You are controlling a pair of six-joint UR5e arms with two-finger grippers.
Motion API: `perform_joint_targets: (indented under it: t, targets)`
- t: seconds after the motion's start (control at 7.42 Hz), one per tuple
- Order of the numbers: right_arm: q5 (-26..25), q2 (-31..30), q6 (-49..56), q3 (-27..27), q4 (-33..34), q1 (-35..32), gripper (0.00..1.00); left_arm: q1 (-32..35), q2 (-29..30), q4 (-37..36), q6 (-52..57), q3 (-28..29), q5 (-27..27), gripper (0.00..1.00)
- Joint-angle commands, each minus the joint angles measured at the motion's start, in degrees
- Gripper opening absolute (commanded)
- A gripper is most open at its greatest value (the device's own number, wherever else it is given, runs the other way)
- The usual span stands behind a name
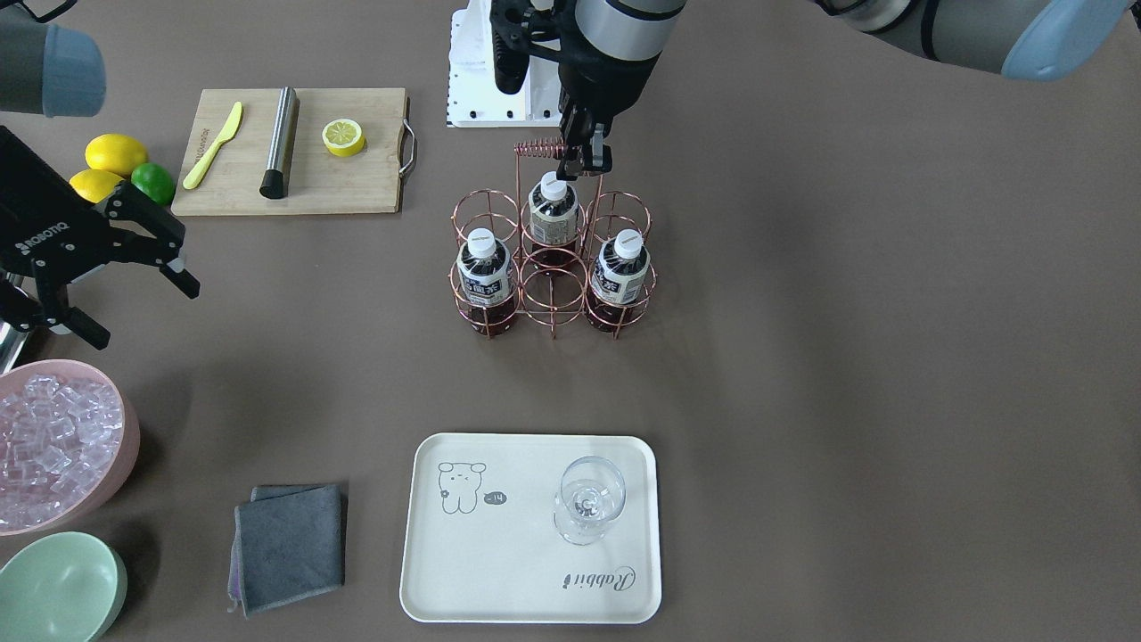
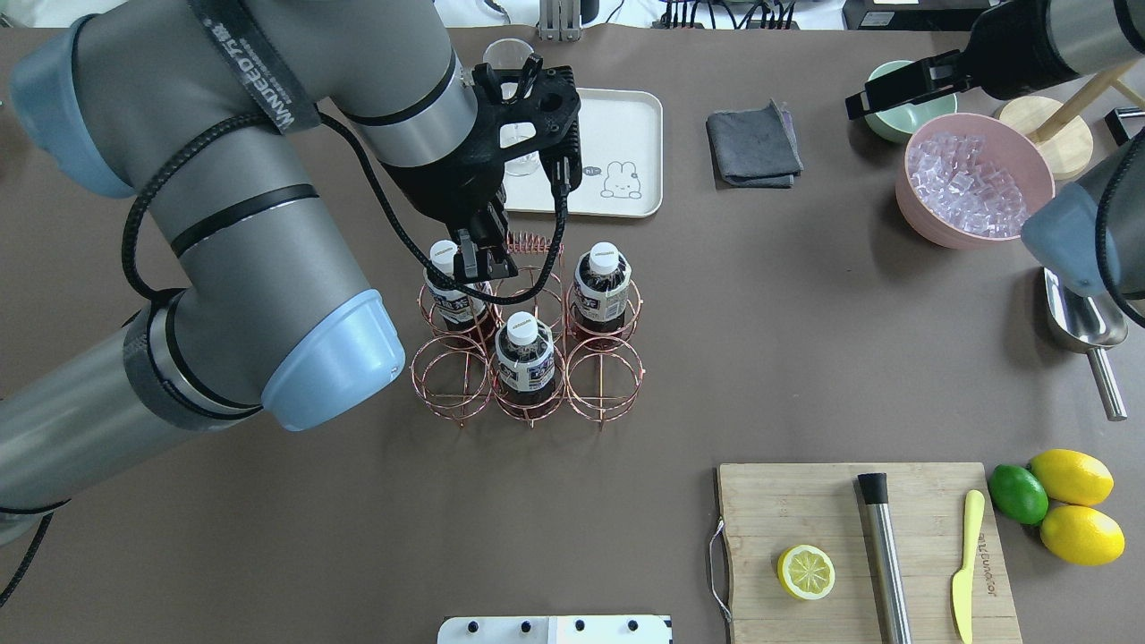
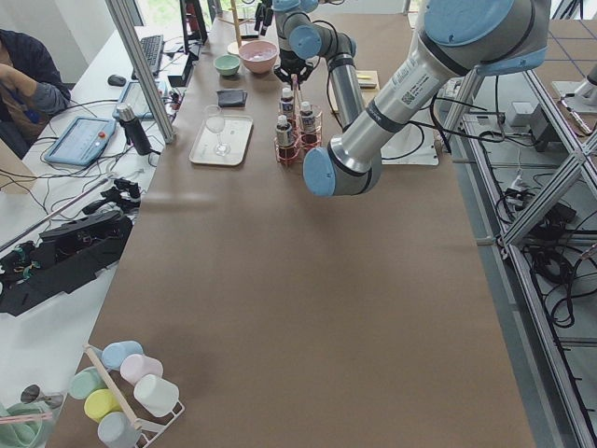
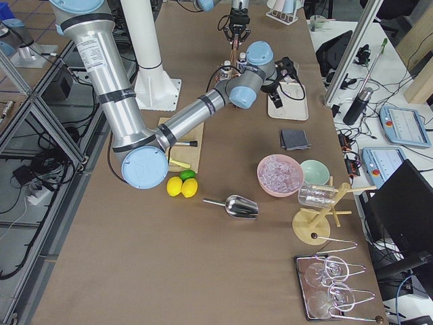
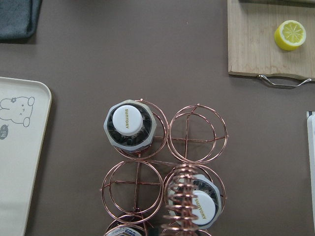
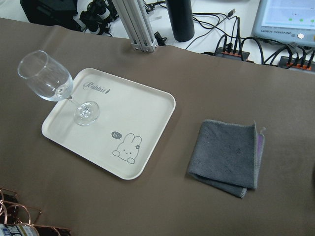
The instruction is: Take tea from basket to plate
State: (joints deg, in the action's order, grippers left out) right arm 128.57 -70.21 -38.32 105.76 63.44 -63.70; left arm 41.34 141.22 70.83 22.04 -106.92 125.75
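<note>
The left claw (image 1: 584, 165) grips the coiled handle of the wire basket (image 1: 554, 308) at mid-table. All three tea bottles (image 1: 553, 214) stand upright in its rings. The tray (image 1: 499, 571) waits near the far edge.

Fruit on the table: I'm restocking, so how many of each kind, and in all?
Whole lemons: 2
Limes: 1
Lemon halves: 1
Total: 4
</note>
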Motion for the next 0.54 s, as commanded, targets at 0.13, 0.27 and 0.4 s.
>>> perform_joint_targets:
  t: [0.13, 0.27, 0.4]
  targets:
    - [-8.38, 4.02, -6.54, 4.18, 0.46, 7.50, 1.00, -0.03, 0.02, 0.01, -0.15, -0.40, 0.02, 0.00]
    - [-11.56, 5.42, -8.94, 4.28, 0.89, 10.15, 1.00, -0.03, -0.06, 0.01, -0.16, -0.40, 0.02, 0.00]
    - [-13.50, 5.95, -9.48, 4.98, 1.94, 12.35, 1.00, 0.06, -0.06, 0.01, -0.07, -0.40, 0.02, 0.00]
